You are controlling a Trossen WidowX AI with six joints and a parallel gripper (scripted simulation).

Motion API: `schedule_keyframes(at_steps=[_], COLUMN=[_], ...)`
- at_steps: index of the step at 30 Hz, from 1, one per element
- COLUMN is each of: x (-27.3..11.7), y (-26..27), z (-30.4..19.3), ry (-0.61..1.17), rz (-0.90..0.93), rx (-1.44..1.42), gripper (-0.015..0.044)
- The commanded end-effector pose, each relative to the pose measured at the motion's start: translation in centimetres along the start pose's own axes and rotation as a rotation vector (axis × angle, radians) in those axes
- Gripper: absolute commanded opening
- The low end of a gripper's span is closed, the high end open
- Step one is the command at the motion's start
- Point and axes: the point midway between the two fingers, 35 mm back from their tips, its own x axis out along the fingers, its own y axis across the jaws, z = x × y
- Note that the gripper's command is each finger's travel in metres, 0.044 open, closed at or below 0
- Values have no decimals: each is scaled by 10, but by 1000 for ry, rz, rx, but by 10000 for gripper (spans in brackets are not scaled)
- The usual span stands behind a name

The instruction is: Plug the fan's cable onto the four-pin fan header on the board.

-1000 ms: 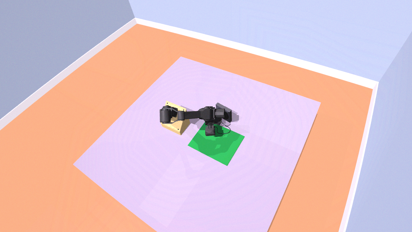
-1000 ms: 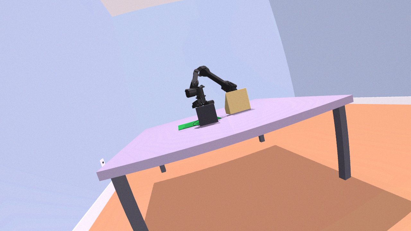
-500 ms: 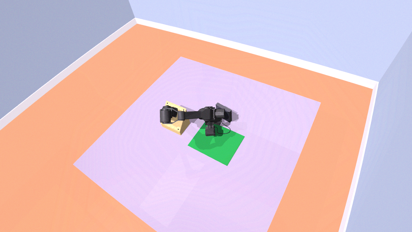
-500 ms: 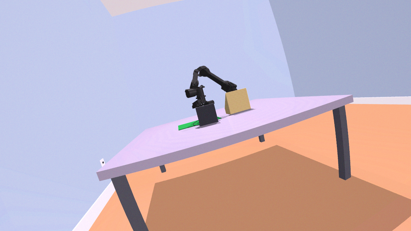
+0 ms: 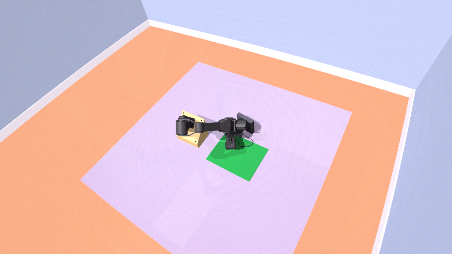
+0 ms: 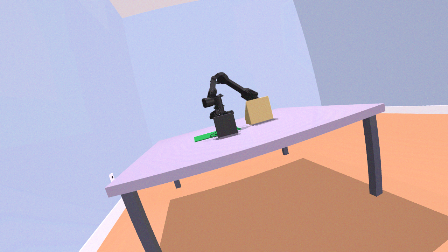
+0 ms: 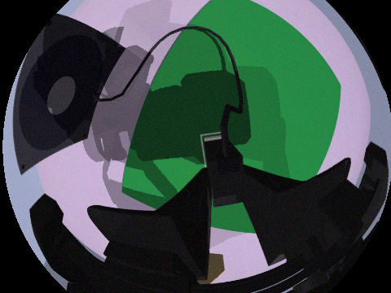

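Currently pinching black rectangular plug [image 7: 228,177] between black angular gripper fingers, held near green flat board's [image 5: 246,165] [image 6: 203,137] [image 7: 305,61] pale-rimmed header [image 7: 213,137], roughly eleven o'clock from plug in wrist view. Can't tell seating depth. See thin black cable [image 5: 253,141] [image 7: 235,65] looping to dark square fan [image 5: 241,116] [image 6: 225,124] [image 7: 61,95], ten o'clock, standing beside board.

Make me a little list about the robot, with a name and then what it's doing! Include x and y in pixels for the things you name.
gripper [image 7: 221,171]: shut on the plug [image 7: 228,175]
cable [image 7: 233,61]: loops from fan to plug
fan [image 5: 245,117] [image 6: 225,124] [image 7: 61,95]: standing on the table [image 5: 284,126] [image 6: 297,125], beside the board
board [image 5: 243,164] [image 6: 202,137] [image 7: 297,81]: green, flat
plug all the way down: cannot tell
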Motion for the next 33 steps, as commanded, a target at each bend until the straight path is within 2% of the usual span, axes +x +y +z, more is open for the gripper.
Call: schedule_keyframes(at_steps=[1,16,26,29,33], x=[4,12,9,6,-43], y=[1,1,1,1,1], z=[-1,-1,0,0,1], ry=[5,5,-1,-1,3], rz=[-3,-3,1,1,-1], rx=[-6,-6,0,-1,-5], gripper=[0,0,260,260,260])
